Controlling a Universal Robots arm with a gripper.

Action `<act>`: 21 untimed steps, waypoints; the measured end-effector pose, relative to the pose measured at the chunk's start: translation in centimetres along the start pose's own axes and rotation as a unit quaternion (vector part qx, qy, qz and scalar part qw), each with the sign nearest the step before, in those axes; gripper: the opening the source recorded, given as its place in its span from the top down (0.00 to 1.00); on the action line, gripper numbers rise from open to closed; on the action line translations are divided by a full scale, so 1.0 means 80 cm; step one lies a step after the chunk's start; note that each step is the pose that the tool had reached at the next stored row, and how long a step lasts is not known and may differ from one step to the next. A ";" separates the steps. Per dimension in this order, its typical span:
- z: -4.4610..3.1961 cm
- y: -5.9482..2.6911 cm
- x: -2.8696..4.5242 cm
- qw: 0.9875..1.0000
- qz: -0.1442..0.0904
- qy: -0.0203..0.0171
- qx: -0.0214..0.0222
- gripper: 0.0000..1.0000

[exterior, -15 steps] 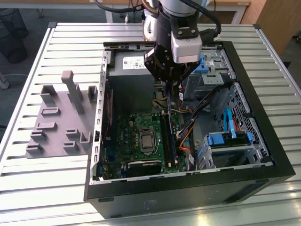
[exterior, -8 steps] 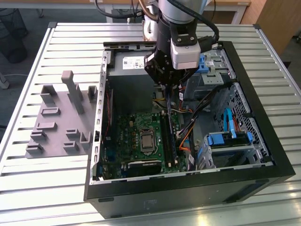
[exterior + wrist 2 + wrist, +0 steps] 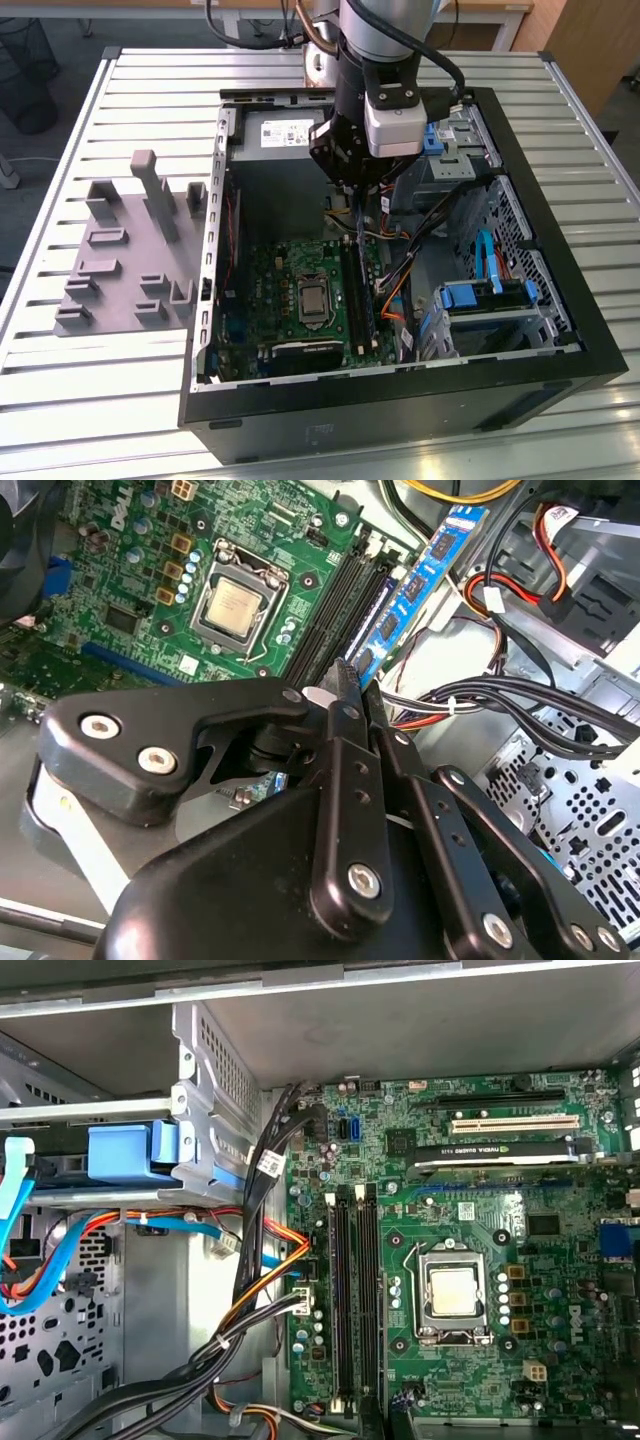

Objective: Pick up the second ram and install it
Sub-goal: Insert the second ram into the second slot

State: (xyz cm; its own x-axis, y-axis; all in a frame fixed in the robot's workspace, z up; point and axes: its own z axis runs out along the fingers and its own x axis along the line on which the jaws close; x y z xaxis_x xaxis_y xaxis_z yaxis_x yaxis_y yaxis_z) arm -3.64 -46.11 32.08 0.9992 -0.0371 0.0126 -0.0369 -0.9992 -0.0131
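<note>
Above the motherboard [image 3: 480, 1260], tool [image 3: 352, 680] clamped on the second ram [image 3: 420, 585], tips partly hidden.

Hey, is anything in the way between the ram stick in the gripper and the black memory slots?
Nothing visible. The gripper holds the second ram over the memory slots; the cable bundle lies beside them, not across.

A silver-and-black robot arm [image 3: 375, 70] reaches down into an open black computer case [image 3: 400, 390] lying on a slatted metal bench [image 3: 120, 400], its pincer [image 3: 358, 195] poised above the green motherboard [image 3: 300, 300]. To the exterior view's left, a grey plastic fixture tray with upright posts [image 3: 125, 260] sits beside the case.
</note>
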 end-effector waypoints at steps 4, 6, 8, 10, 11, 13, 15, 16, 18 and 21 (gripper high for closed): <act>0.0003 0.000 0.0001 1.000 0.000 0.000 0.000 0.86; 0.0015 0.000 0.0001 1.000 0.000 0.000 0.000 0.86; 0.0031 0.000 0.0006 1.000 -0.006 -0.001 0.000 0.86; 0.0056 0.000 0.0016 1.000 -0.011 -0.002 0.000 0.86; 0.0069 0.000 0.0021 1.000 -0.011 -0.002 0.000 0.86; 0.0100 0.000 0.0021 1.000 -0.011 -0.002 0.000 0.86; 0.0125 0.000 0.0021 1.000 -0.011 -0.003 0.000 0.86; 0.0139 0.000 0.0021 1.000 -0.011 -0.003 0.000 0.86; 0.0176 0.000 0.0021 1.000 -0.011 -0.003 0.000 0.86; 0.0232 0.000 0.0020 1.000 -0.010 -0.003 0.000 0.86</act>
State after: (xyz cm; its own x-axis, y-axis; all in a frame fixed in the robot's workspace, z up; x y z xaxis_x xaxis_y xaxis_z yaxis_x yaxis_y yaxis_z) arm -3.46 -46.11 30.22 0.9998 -0.0179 0.0069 -0.0178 -0.9998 -0.0133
